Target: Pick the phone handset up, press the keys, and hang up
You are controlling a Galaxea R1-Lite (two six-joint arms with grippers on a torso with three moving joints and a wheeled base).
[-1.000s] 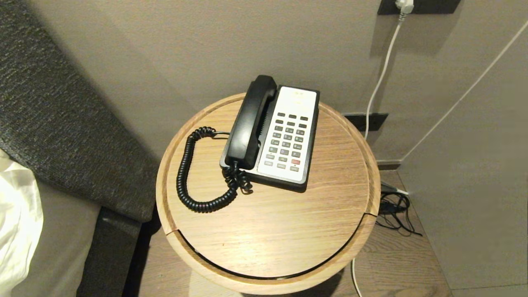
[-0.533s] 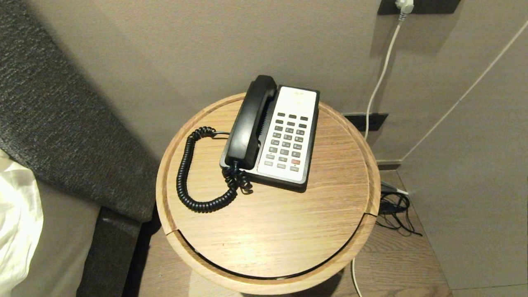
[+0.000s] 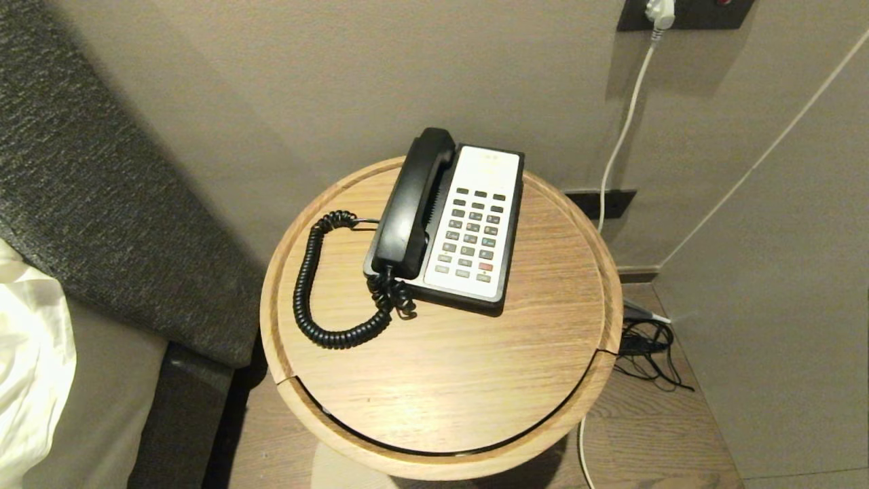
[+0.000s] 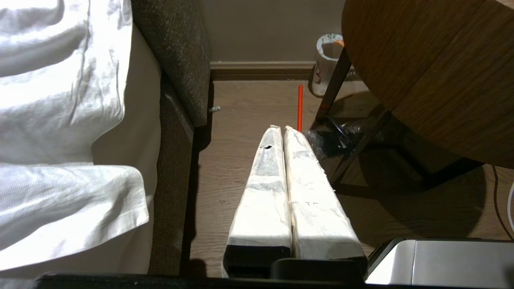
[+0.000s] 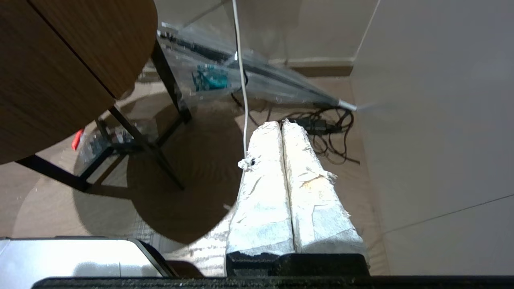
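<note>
The black phone handset lies in its cradle on the left side of the phone base, on a round wooden side table. Its black coiled cord loops over the tabletop to the left. The keys sit in rows on the white faceplate, with one red key near the front. Neither arm shows in the head view. My left gripper hangs shut and empty low beside the table, over the floor. On the table's other side my right gripper is likewise shut and empty.
A dark upholstered headboard and white bedding stand left of the table. A white cable runs down the wall from a socket and behind the table, past tangled black cables on the floor. A wall panel closes in the right. A paper cup sits under the table.
The whole head view has shifted slightly, so the camera moved a little. The phone, handset and cord lie as before.
</note>
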